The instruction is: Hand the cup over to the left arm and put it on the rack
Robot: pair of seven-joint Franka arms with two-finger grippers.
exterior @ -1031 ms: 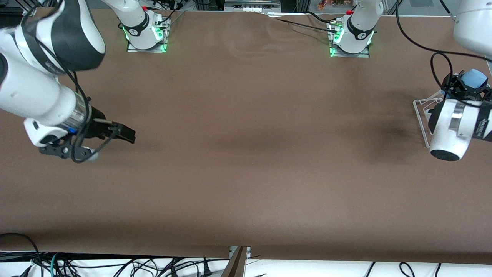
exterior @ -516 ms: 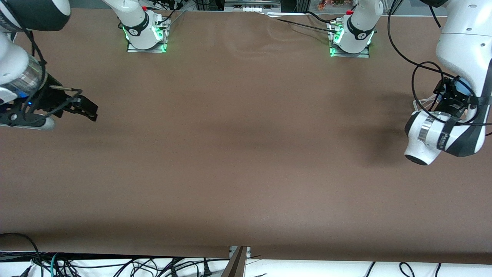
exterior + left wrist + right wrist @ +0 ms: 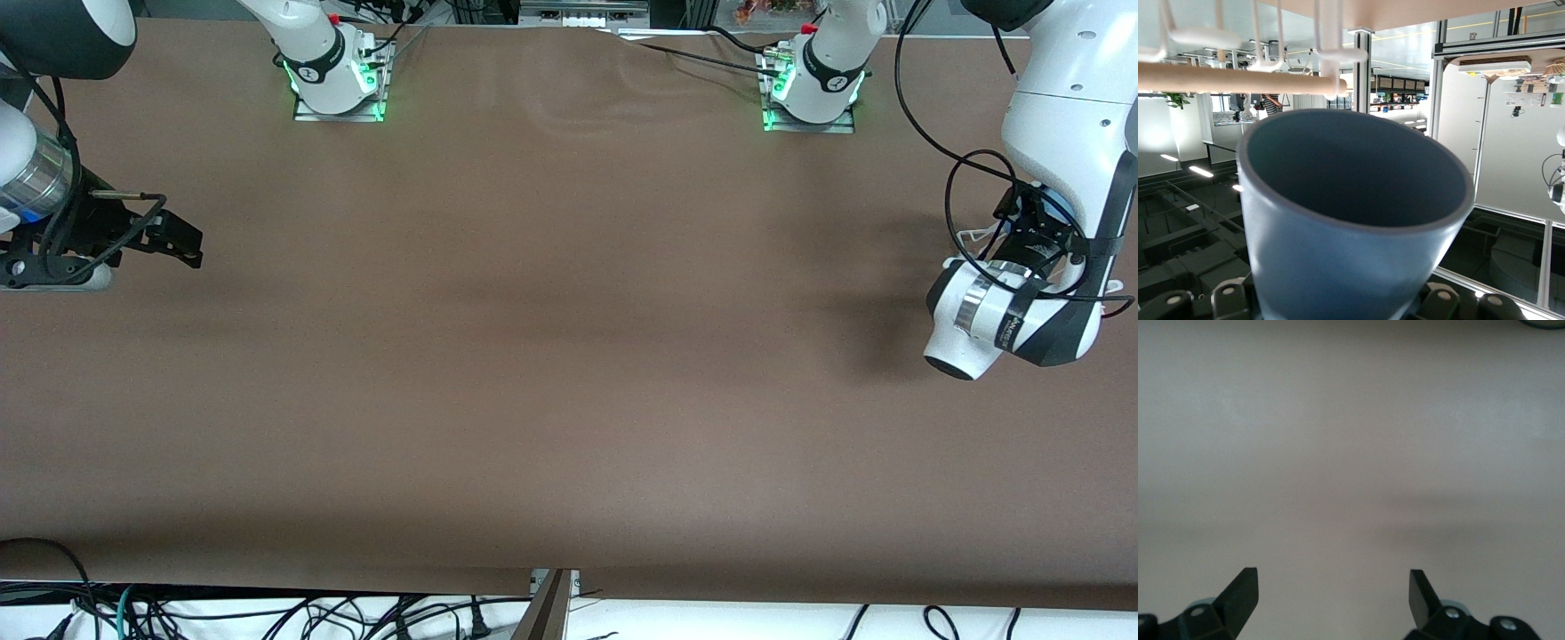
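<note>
The light-blue cup [image 3: 1351, 220] fills the left wrist view, its open mouth pointing away from the hand. My left gripper [image 3: 1038, 229] is shut on the cup's base, and the cup hides its fingers. The rack's wooden dowel [image 3: 1238, 77] and white prongs [image 3: 1328, 27] lie just past the cup's rim. In the front view only a sliver of the cup [image 3: 1060, 204] and a few white wires of the rack [image 3: 976, 236] show under the left arm. My right gripper [image 3: 182, 244] is open and empty over bare table at the right arm's end, with its fingertips [image 3: 1245, 587] wide apart.
The brown table [image 3: 551, 356] carries nothing else. Both arm bases [image 3: 338, 80] stand at its edge farthest from the front camera. Black cables loop beside the left wrist [image 3: 965, 191]. Cables hang below the table's near edge.
My left arm has turned and come down a little over the rack with the cup, which is now mostly hidden in the front view. My right arm has pulled back toward its end of the table, still open.
</note>
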